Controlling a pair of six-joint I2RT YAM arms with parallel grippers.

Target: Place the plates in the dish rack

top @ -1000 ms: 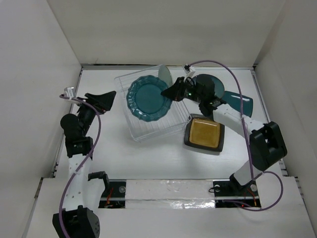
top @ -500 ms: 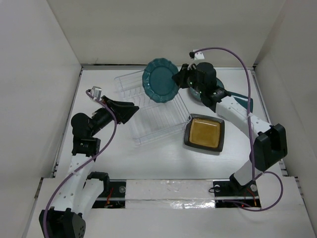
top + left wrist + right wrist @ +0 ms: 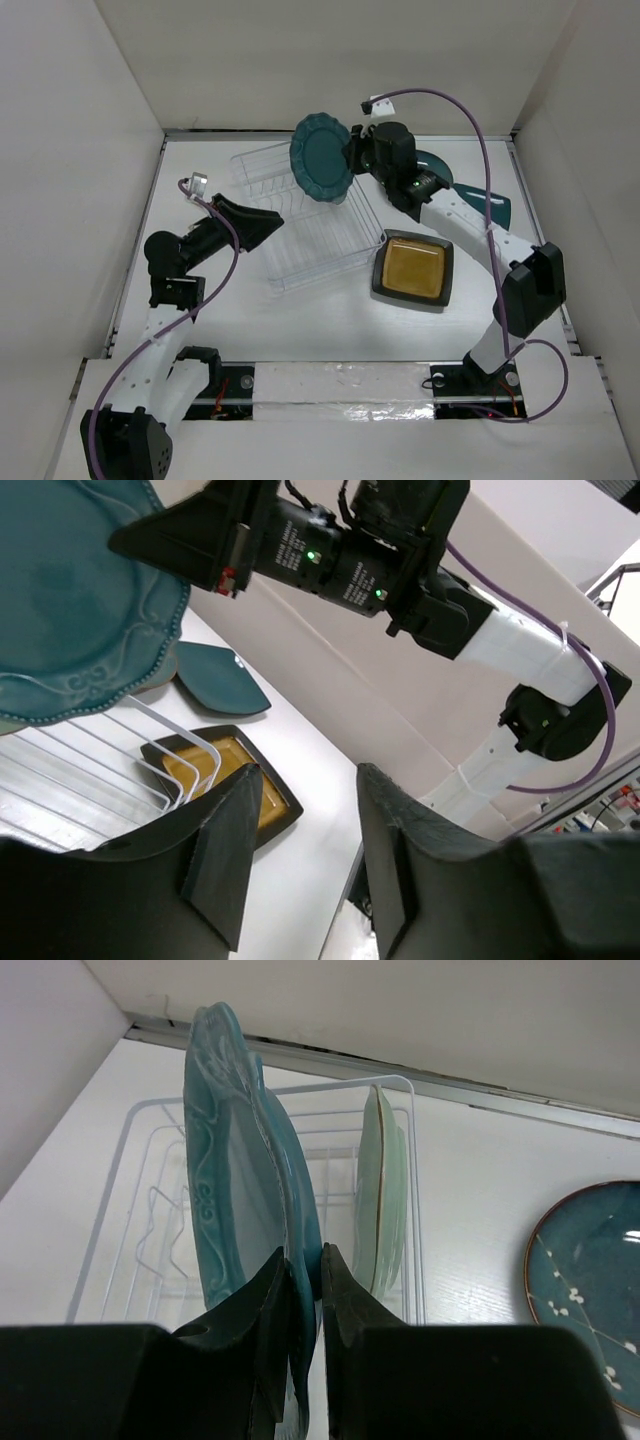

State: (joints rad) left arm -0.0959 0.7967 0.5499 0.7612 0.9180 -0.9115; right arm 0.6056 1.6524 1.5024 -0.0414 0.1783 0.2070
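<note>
My right gripper [image 3: 352,160] [image 3: 305,1270] is shut on the rim of the teal scalloped plate [image 3: 320,160] [image 3: 240,1180] and holds it upright above the clear dish rack [image 3: 300,225] [image 3: 140,1210]. The pale green glass plate [image 3: 383,1195] stands on edge in the rack behind it. My left gripper [image 3: 265,225] [image 3: 305,820] is open and empty at the rack's left side. The amber square plate [image 3: 413,270] [image 3: 225,780] lies right of the rack. The dark teal round plate [image 3: 590,1280] and the teal square plate [image 3: 490,207] lie at the back right, partly hidden by my right arm.
White walls close in the table on the left, back and right. The arm bases and a taped rail [image 3: 340,385] run along the near edge. My right arm's purple cable [image 3: 470,120] loops over the back right.
My right gripper has lifted the scalloped plate it already held a little higher and turned it upright above the rack's back. My left gripper has moved right, up to the rack.
</note>
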